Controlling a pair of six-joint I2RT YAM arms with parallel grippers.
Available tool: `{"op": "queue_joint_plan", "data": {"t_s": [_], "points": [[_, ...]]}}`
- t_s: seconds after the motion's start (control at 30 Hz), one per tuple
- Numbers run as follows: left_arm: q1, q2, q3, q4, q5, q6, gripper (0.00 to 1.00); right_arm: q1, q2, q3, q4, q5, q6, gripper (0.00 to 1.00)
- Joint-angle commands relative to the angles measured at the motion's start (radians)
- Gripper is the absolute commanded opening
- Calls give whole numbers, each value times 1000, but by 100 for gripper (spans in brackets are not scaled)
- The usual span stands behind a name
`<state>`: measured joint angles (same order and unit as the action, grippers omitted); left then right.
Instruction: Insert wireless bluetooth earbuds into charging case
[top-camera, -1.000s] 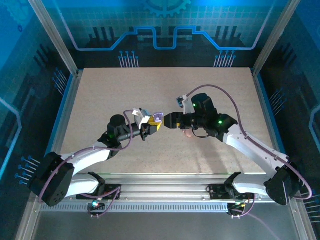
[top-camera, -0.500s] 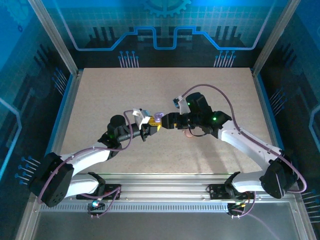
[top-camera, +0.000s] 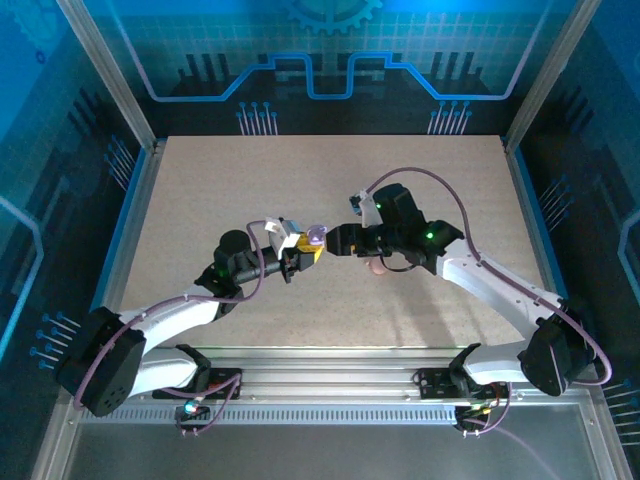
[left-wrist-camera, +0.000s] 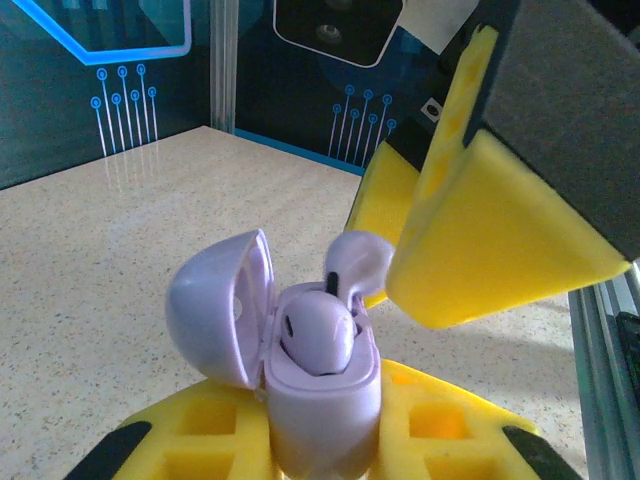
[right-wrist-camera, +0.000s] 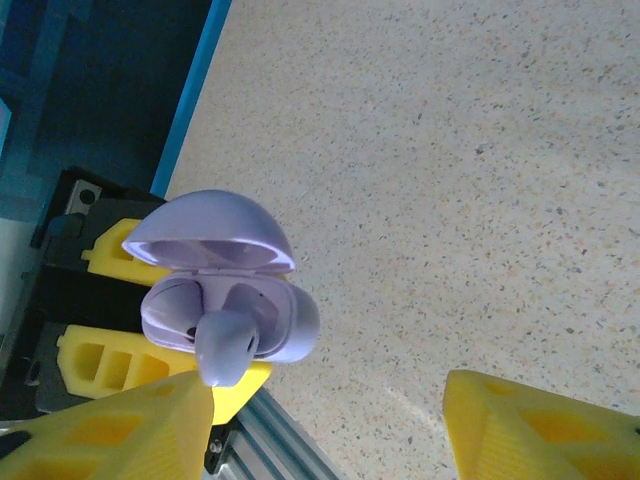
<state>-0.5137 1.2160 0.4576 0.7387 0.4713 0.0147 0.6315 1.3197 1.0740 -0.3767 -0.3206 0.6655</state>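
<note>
Left arm (top-camera: 175, 316) and right arm (top-camera: 500, 290): white shells, black joints | cables (top-camera: 412, 171): purple, looping | lights (top-camera: 437, 243): small green | fingers (right-wrist-camera: 530, 430): chunky yellow blocks

Bright light, soft shadows, blurred foreground

Lilac charging case (right-wrist-camera: 262, 318), lid open, in left gripper fingers (right-wrist-camera: 100, 358); earbud (right-wrist-camera: 226, 347) at its mouth; right gripper (right-wrist-camera: 325, 400) part open beside it.

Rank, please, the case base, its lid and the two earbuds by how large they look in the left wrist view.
1. base and lid: close in size, so not ranked against each other.
2. seated earbud and upper earbud: both clearly smaller; each is partly hidden, so not ranked.
</note>
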Motion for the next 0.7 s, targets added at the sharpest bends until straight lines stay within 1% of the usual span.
{"op": "queue_joint_plan", "data": {"t_s": [0.0, 0.23, 0.4, 0.47, 0.67], "points": [[-7, -23, 26, 7, -1, 29, 18, -21, -18, 0, -16, 7, 0, 63], [-7, -24, 29, 5, 4, 28, 18, -45, -41, -23, 10, -9, 6, 63], [-8, -30, 33, 4, 23, 22, 18, -66, -96, -65, 63, -33, -47, 62], [-9, -35, 34, 3, 47, 18, 18, -73, -137, -83, 82, -32, -97, 62], [-11, -77, 42, -58, 135, 41, 18, -76, -295, -180, 150, -92, -397, 67]]}}
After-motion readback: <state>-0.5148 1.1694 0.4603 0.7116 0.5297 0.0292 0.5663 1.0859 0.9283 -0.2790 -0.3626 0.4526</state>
